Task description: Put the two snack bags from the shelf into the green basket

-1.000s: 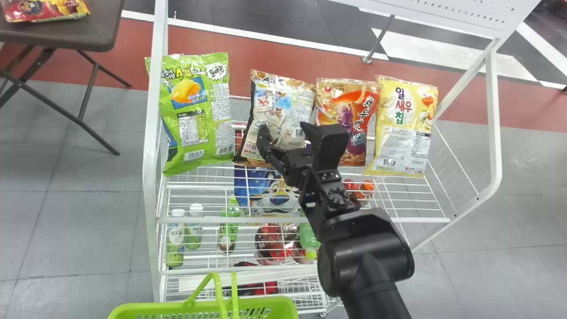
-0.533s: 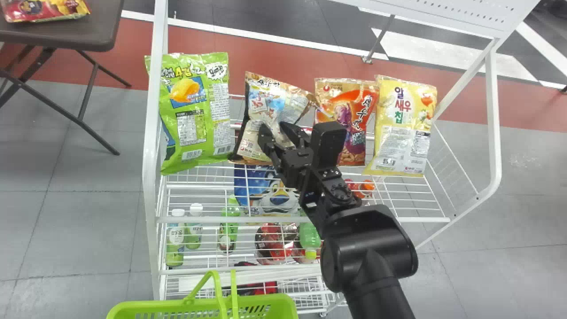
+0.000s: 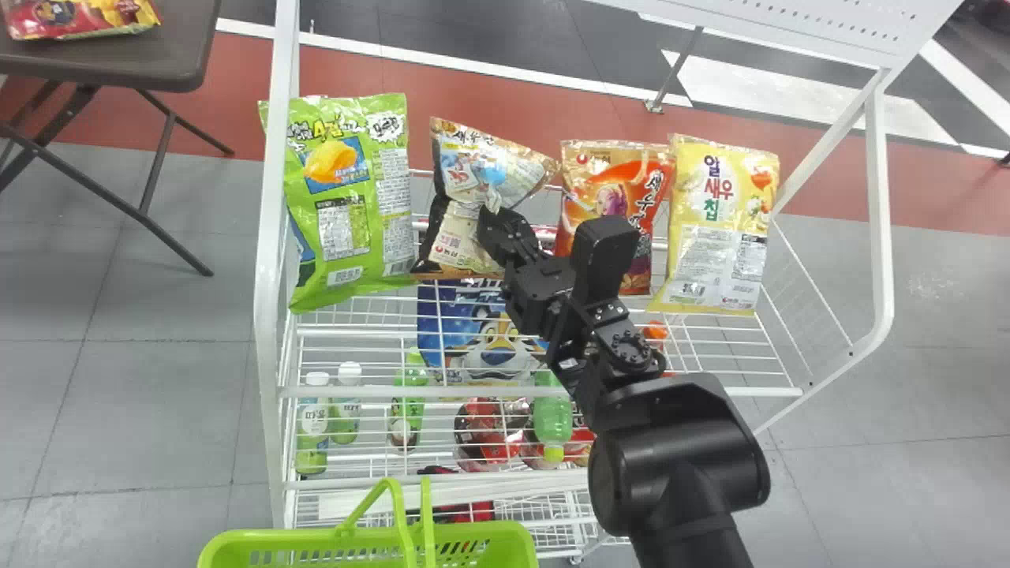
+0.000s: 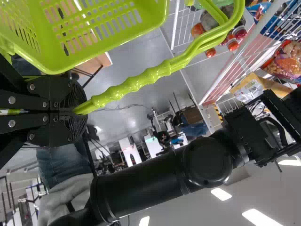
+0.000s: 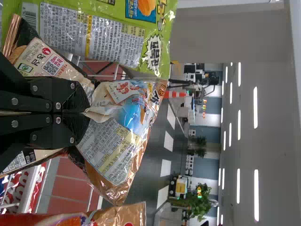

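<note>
My right gripper (image 3: 499,217) is at the middle of the shelf, shut on the crumpled middle of the beige snack bag (image 3: 461,170), whose top leans to the left. In the right wrist view the fingers of my right gripper (image 5: 84,113) pinch that beige bag (image 5: 117,141) together. The green basket (image 3: 363,544) is at the bottom edge, below the shelf. In the left wrist view my left gripper (image 4: 77,112) is shut on the handle of the green basket (image 4: 108,28), and the left arm holds it there.
A green bag (image 3: 347,197) stands left of the beige one; an orange bag (image 3: 615,189) and a yellow bag (image 3: 718,221) stand right of it. The white rack (image 3: 272,315) has a left post and a front rail. Bottles (image 3: 313,426) stand on a lower level.
The right gripper has closed on the beige bag and bunched it up. Bag and gripper have then shifted slightly, the bag's bottom rising a little. The basket has moved slightly right.
</note>
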### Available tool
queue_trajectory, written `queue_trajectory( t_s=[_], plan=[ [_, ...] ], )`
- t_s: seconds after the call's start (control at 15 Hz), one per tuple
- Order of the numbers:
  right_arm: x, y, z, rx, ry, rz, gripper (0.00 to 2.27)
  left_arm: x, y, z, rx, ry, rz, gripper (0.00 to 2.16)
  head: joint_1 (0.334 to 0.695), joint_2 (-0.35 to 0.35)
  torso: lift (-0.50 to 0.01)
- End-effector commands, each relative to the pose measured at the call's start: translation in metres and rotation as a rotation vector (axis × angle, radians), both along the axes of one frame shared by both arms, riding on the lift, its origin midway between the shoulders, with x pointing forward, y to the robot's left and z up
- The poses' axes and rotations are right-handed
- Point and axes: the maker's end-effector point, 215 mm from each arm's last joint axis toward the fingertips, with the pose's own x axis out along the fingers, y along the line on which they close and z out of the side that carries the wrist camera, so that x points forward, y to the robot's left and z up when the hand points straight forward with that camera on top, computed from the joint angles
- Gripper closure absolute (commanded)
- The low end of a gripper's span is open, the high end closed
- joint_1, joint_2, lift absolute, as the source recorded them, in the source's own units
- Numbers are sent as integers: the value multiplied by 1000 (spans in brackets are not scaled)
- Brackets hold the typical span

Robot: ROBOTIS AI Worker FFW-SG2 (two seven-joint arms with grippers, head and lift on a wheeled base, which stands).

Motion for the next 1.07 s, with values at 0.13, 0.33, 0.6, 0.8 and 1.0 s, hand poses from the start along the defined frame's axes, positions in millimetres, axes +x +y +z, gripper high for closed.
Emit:
queue_trajectory(
  t_s=[0.13,0.33,0.6,0.8,1.0],
  plan=[
    [-22,5,28,2,-49,22,2243,0,-3,3,-9,-6,-6,2115,695,-350,-4],
    [-50,0,51,5,-65,13,2243,0,-3,4,-10,-6,-8,2115,695,-350,-4],
    [-89,-20,64,24,23,-12,2246,0,-6,8,-14,-15,-13,2115,695,-350,-4],
    [-122,-46,45,63,229,-18,2246,1,-6,11,-11,-21,-15,2115,695,-350,-4],
    [-181,-55,25,93,475,-28,2246,3,-6,12,-6,-27,-10,2115,695,-350,-4]
  ],
)
